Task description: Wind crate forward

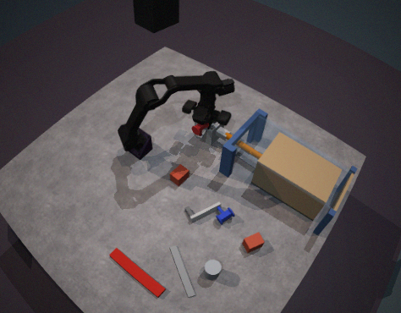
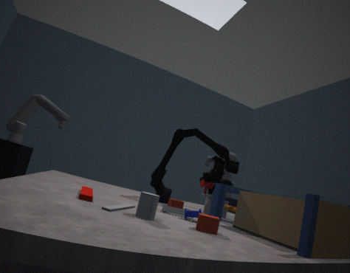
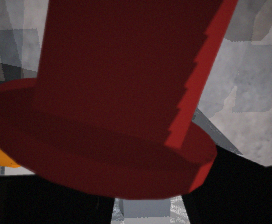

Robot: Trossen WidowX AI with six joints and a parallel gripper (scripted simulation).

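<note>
The tan crate [image 1: 299, 171] [image 2: 266, 215] sits flat inside the clear-panelled cubby with blue posts [image 1: 227, 160] [image 2: 217, 202]. Its front stands apart from the blue frame at the mouth, with the orange strap [image 1: 249, 149] running through the gap towards the grey winch [image 1: 213, 136]. My gripper [image 1: 205, 123] [image 3: 143, 132] is over the winch, shut on the winch handle. The handle's red part [image 1: 198, 129] [image 2: 206, 184] [image 3: 118, 85] sticks out beside the fingers and fills much of the wrist view. Its key and the winch's top hole are hidden, so I cannot tell how deep the key sits.
A grey cranked tool [image 1: 205, 212] and a blue spool-shaped piece [image 1: 225, 215] [image 2: 193, 213] lie before the cubby. One orange-red block is nearer the winch than these; another, a red bar [image 1: 137, 272], a grey bar [image 1: 182, 271] and a grey cylinder [image 1: 212, 268] [image 2: 147, 206] are farther from the winch.
</note>
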